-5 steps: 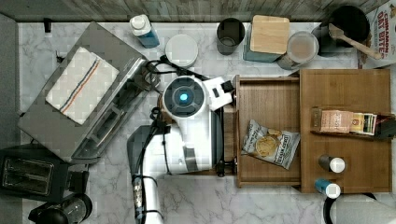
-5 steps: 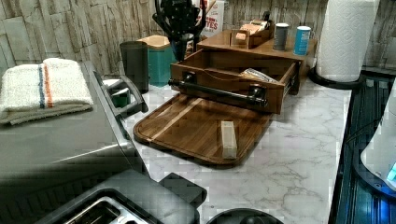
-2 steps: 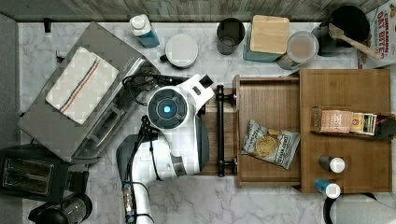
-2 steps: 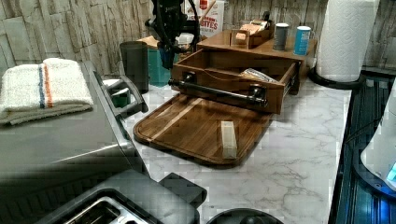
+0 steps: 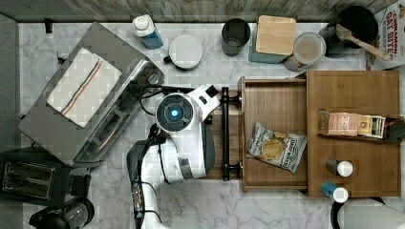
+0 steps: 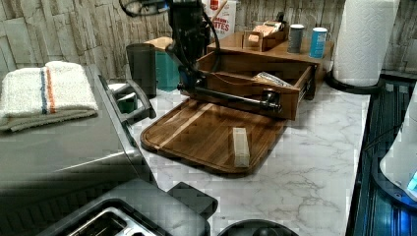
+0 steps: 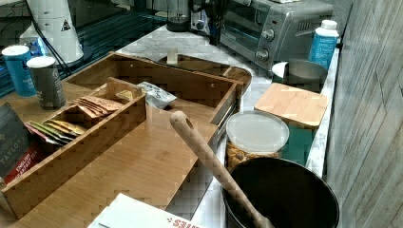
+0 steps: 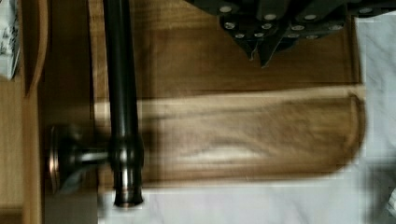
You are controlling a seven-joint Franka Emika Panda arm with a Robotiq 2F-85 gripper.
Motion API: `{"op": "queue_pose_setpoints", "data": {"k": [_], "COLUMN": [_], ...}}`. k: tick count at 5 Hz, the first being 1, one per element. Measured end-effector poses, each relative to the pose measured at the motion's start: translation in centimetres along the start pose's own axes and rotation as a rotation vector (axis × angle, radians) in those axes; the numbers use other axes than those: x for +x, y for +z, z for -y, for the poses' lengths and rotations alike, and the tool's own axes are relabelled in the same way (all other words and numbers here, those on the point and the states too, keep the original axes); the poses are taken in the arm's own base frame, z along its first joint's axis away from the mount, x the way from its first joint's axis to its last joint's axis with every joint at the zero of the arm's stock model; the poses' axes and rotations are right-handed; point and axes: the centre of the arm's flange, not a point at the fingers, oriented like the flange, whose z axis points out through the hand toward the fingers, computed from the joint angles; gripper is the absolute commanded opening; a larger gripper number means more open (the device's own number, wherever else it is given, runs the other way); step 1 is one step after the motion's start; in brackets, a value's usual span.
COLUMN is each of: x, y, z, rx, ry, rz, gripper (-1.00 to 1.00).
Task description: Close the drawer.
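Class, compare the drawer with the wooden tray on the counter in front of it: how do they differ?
The drawer is a box with raised walls; the tray is flat with rounded corners. The drawer holds a snack bag; the tray carries one pale block. The drawer has a black bar handle; the tray has none. Both are wood.

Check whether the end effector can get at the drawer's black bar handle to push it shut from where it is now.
Probably yes. The end effector hangs over the wooden tray, beside the handle of the open drawer, apart from it. Nothing stands between them.
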Motion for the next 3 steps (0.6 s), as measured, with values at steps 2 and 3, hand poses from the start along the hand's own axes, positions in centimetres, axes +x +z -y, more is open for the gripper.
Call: {"op": "queue_pose_setpoints", "data": {"k": [2, 3], "x": [-1.3, -1.5], "y": [8.5, 9.4], "z": [0.1, -0.1], "rx": [-0.047, -0.043], "ry": [-0.073, -0.074], "rz": [0.026, 0.026], "gripper": [-1.00, -1.00]}}
